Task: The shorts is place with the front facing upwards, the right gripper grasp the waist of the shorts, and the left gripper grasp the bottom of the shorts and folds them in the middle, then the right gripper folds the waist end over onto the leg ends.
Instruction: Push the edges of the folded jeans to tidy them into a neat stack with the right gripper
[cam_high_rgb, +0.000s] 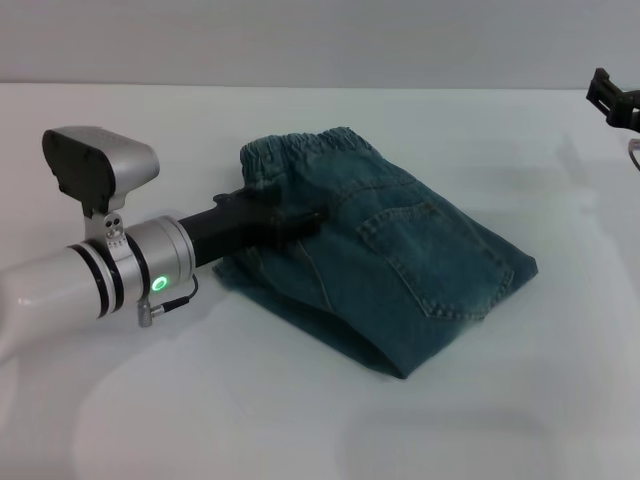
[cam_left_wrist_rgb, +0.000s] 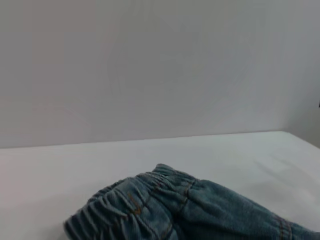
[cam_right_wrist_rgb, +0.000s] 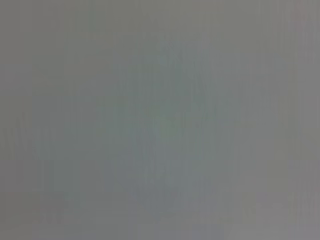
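Observation:
The blue-green denim shorts (cam_high_rgb: 400, 260) lie folded in a compact bundle on the white table (cam_high_rgb: 500, 420), a patch pocket (cam_high_rgb: 430, 262) facing up. The gathered waist end (cam_high_rgb: 310, 150) lies on top at the far left of the bundle and also shows close up as the waist end (cam_left_wrist_rgb: 130, 205) in the left wrist view. The leg ends are hidden under the fold. My left gripper (cam_high_rgb: 305, 222) lies low across the bundle's left side, just below the waistband, touching the denim. My right gripper (cam_high_rgb: 612, 97) hangs far off at the table's far right edge, away from the shorts. The right wrist view is plain grey.
A grey wall (cam_high_rgb: 320, 40) rises behind the table's far edge. A thin cable (cam_high_rgb: 635, 155) shows beside the right arm at the frame's right border.

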